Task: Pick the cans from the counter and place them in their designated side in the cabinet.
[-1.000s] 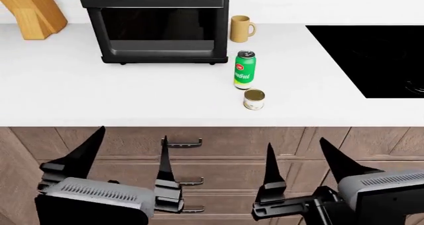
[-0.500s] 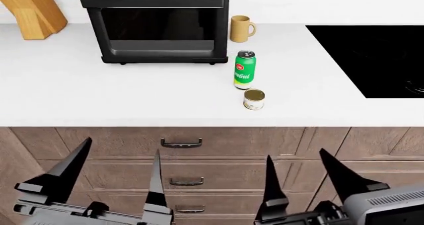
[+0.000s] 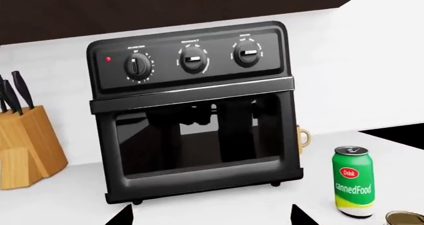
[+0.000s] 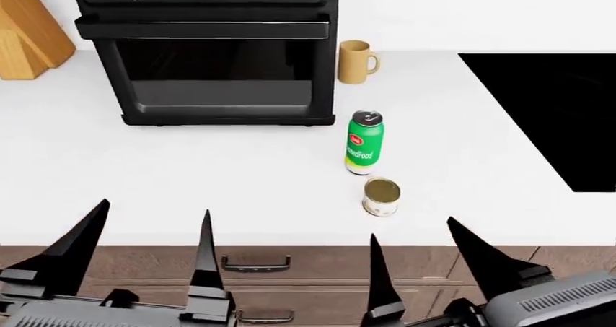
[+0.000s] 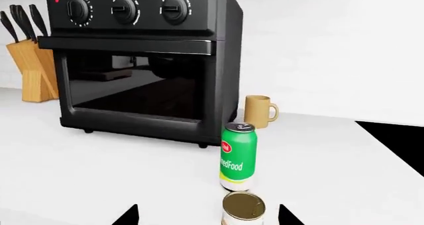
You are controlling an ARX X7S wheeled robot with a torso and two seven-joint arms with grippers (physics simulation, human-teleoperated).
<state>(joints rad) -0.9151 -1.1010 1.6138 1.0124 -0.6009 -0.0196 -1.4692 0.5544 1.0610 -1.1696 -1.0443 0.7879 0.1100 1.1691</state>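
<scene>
Right wrist view: short tin sits ahead, right of center, between spread jaws.

The white worktop carries a black oven at the back, with a wooden knife block to its left and a tan mug just beside its right. A green can stands upright before the mug, a short tin near it toward the front edge. A black cooktop is set in at right.
</scene>
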